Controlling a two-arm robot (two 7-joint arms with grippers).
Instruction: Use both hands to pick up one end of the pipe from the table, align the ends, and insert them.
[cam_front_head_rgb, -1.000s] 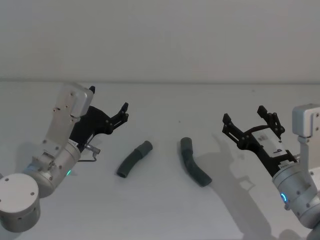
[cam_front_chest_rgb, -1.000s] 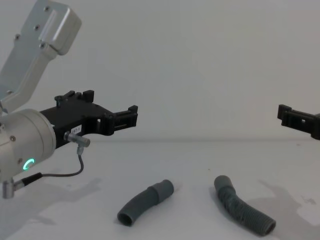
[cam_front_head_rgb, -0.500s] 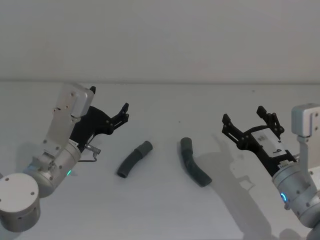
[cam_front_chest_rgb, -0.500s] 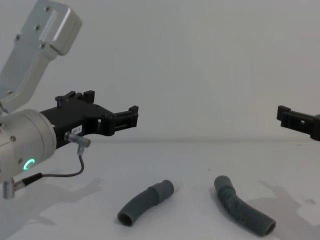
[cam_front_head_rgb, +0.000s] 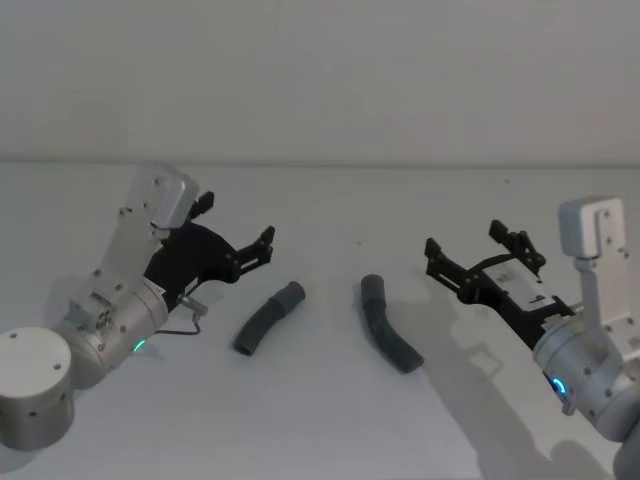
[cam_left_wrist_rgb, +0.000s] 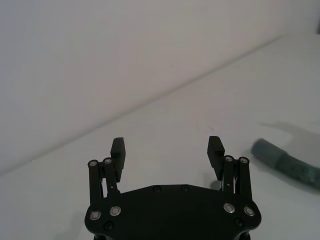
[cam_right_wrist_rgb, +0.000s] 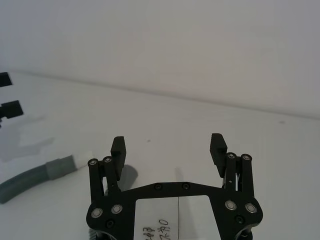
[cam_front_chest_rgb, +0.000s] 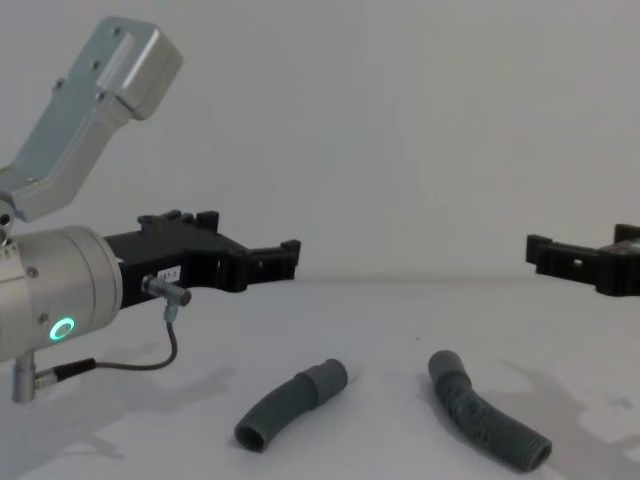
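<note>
I've got the left gripper (cam_front_head_rgb: 240, 222) hovering, fingers apart. The left hose piece (cam_front_head_rgb: 268, 317) lies on the table (cam_front_head_rgb: 320, 420) at five o'clock, axis one-to-seven. The right gripper (cam_front_head_rgb: 462, 240) is spread too, with the right hose piece (cam_front_head_rgb: 388, 325) at seven o'clock.

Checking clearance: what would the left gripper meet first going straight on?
Probably nothing nearby: the black two-finger left gripper points out over the white table, and the dark grey ribbed hose lies beside its line.
</note>
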